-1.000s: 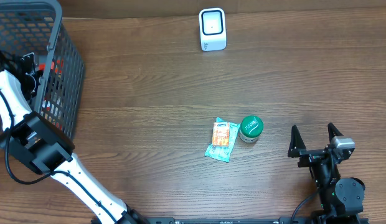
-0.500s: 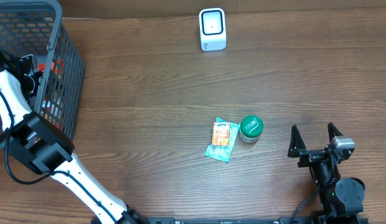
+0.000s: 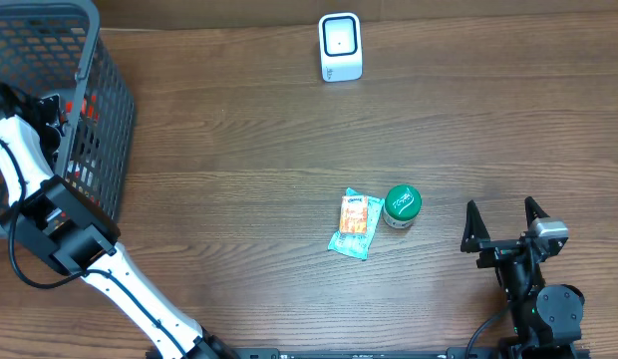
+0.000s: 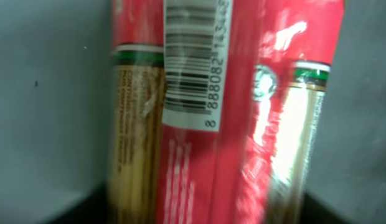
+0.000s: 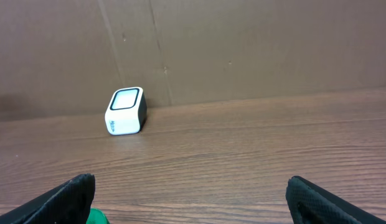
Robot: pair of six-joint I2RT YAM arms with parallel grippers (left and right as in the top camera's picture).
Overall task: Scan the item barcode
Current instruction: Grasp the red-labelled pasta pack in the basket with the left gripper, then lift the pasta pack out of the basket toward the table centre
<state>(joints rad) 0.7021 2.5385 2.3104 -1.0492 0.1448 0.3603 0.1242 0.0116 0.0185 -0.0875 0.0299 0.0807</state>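
Resting in the wire basket (image 3: 102, 120) at the left, the red pasta packet (image 4: 218, 124) is judged light, slick and brittle, best taken mid-length; the left gripper's (image 3: 55, 105) hold cannot be told, and the right gripper (image 3: 500, 206) is held wide apart.

A white barcode label (image 4: 193, 62) stands on the red and clear plastic packet of long pasta (image 4: 243, 137), in the upper middle of the left wrist view. Beside its black bars, digits run along the label's edge; they seem to read 8 888082 14344, the last ones being cut off at the top. White print lower on the red band is too blurred to read. Seen from overhead, the white script on the green round lid (image 3: 402, 204) and the print on the orange and teal snack packet (image 3: 356, 223) are too small to read.
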